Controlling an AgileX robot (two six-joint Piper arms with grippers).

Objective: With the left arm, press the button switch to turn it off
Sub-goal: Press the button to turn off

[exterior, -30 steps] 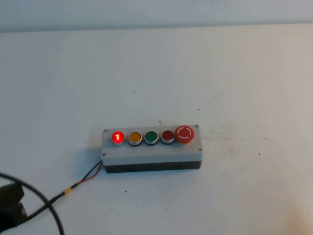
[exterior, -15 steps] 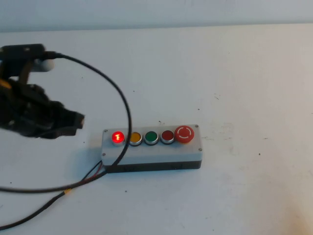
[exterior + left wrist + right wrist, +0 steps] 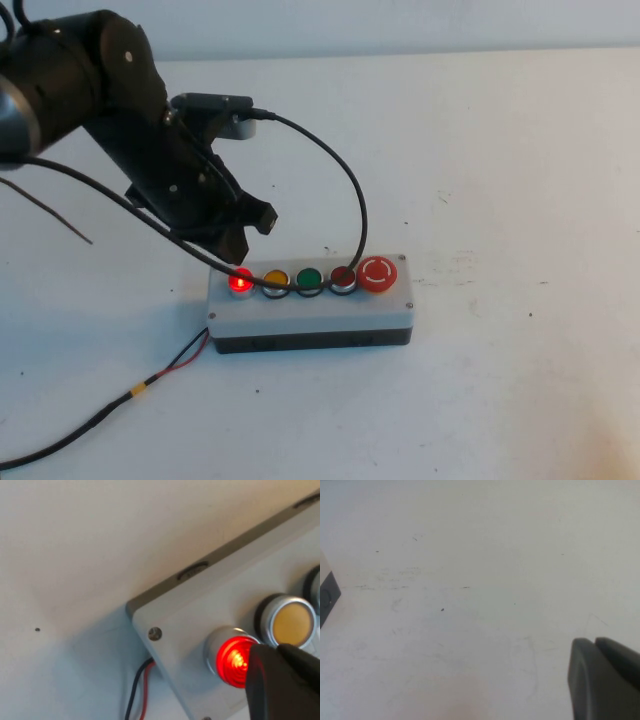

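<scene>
The button switch [image 3: 240, 282] is the small round bright-red button with a silver ring, lit, at the left end of the row on the grey box [image 3: 310, 312]. The bulky black left arm reaches down over the box's back left. My left gripper [image 3: 238, 250] hangs just above and behind the lit button. In the left wrist view the shut gripper [image 3: 272, 650] overlaps the edge of the glowing button [image 3: 231, 661]; I cannot tell if it touches. My right gripper [image 3: 592, 642] is shut and empty over bare table, out of the high view.
The row continues with a yellow [image 3: 276, 279], a green [image 3: 309, 278] and a dark red button [image 3: 343, 276], then a large red mushroom button [image 3: 377, 272]. The arm's black cable [image 3: 350, 190] loops through the air above the buttons. A red-black wire [image 3: 150, 380] trails off the box's left end.
The left arm has swung in from the left front, down and across, and now stands over the box's left end with the gripper at the lit button. The button stays lit.
</scene>
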